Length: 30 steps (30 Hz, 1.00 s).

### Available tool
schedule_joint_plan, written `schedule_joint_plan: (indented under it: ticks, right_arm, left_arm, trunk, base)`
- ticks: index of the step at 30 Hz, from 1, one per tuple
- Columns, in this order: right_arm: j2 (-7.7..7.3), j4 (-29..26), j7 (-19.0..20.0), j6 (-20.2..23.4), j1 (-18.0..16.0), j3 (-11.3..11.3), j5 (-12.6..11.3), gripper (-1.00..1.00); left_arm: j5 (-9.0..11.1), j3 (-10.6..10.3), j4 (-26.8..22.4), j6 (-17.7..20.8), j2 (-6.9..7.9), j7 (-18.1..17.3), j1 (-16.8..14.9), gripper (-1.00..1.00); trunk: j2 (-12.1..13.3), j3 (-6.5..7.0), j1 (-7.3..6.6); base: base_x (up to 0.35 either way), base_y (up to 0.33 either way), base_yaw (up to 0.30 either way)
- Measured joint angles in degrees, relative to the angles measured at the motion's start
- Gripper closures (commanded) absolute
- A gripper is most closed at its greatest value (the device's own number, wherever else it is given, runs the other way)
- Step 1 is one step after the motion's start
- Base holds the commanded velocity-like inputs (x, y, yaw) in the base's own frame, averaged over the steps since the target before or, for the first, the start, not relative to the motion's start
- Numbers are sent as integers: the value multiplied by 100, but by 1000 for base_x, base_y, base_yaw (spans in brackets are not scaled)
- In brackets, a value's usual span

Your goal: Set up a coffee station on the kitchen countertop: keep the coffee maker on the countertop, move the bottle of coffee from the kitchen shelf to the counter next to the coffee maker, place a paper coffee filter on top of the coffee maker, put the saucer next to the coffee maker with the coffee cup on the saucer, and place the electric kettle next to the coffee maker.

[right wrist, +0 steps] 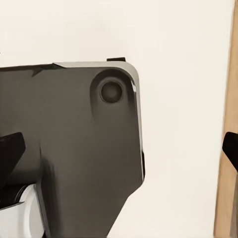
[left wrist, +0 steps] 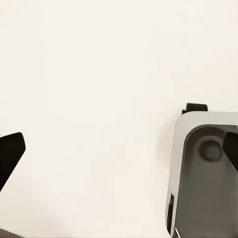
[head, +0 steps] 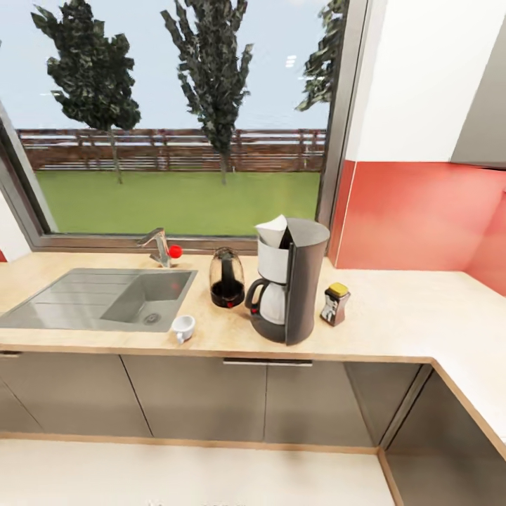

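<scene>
Crowding countertop (head: 393, 316) edge: coffee cup (head: 183, 327).

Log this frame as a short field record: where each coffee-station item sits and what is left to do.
coffee maker: upright on the countertop, right of the sink; point
paper coffee filter: white cone on top of the coffee maker
electric kettle: just left of the coffee maker, near the window
bottle of coffee: on the counter right of the coffee maker
coffee cup: on bare countertop by the sink's front right corner, upright it seems
saucer: none under the cup
remaining: saucer and cup
grippers: open, judging by the wide-apart fingertips at the wrist views' edges
</scene>
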Motion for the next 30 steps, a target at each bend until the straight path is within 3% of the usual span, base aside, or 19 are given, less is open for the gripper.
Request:
schedule_joint_plan:
  ticks: [15, 20, 30]
  right_arm:
    - [1, 0, -3, -7, 0, 0, 0, -100]
    - [1, 0, 0, -8, 0, 0, 0, -100]
    - [1, 4, 13, -9, 0, 0, 0, -100]
  left_arm:
    - [4, -2, 0, -2, -5, 0, 0, -100]
    - [19, 5, -10, -17, -134, -2, 0, -100]
    - [19, 22, -12, 5, -226, -6, 0, -100]
  trunk:
    - [0, -75, 0]
    - [0, -99, 0]
    - [0, -149, 0]
  base:
    - [0, 0, 245]
    - [0, 0, 245]
    - [0, 0, 246]
